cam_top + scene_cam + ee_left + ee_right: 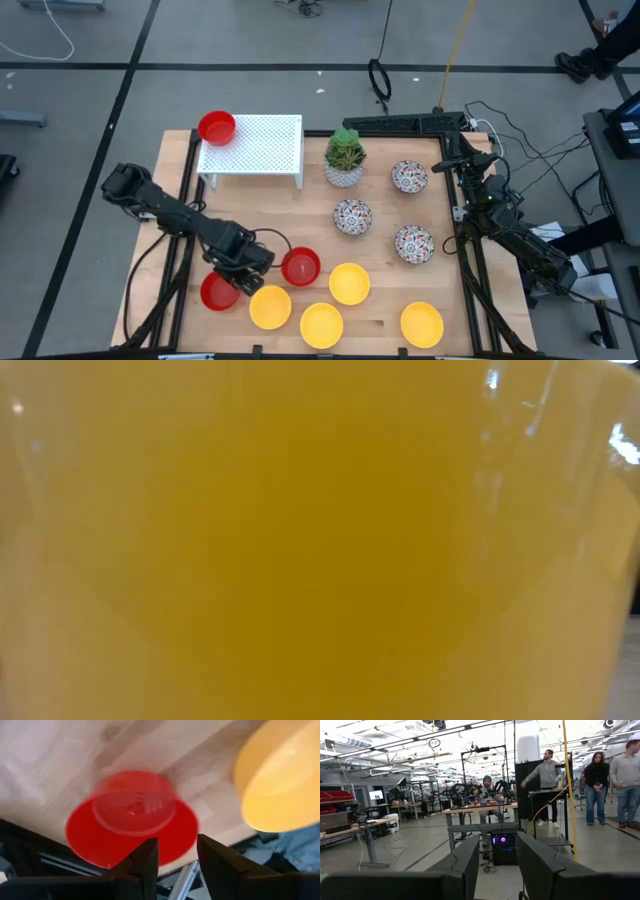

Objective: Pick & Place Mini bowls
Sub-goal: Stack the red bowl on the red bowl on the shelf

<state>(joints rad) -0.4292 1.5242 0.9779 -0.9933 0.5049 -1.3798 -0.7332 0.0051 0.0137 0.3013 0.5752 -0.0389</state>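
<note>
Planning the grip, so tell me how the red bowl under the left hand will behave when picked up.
The red bowl looks glossy, so the left hand may slip on it. It seems thin and small, so probably light. Its wide flared rim sits about a bowl's width in from the table edge, so a nudge is unlikely to slide it off.

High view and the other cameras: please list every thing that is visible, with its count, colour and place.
Red bowls: three; one on the white rack, one mid-front, one at the front left by the left gripper.
Yellow bowls: four, along the front edge.
Floral bowls: three, white with red pattern, right of centre.
Rack: one, white, perforated, back left.
Potted plant: one, green in a white pot, back centre.
People: several, in the room behind.
Left gripper: open, over the front-left red bowl.
Right gripper: open, empty, at the table's right edge.
</note>
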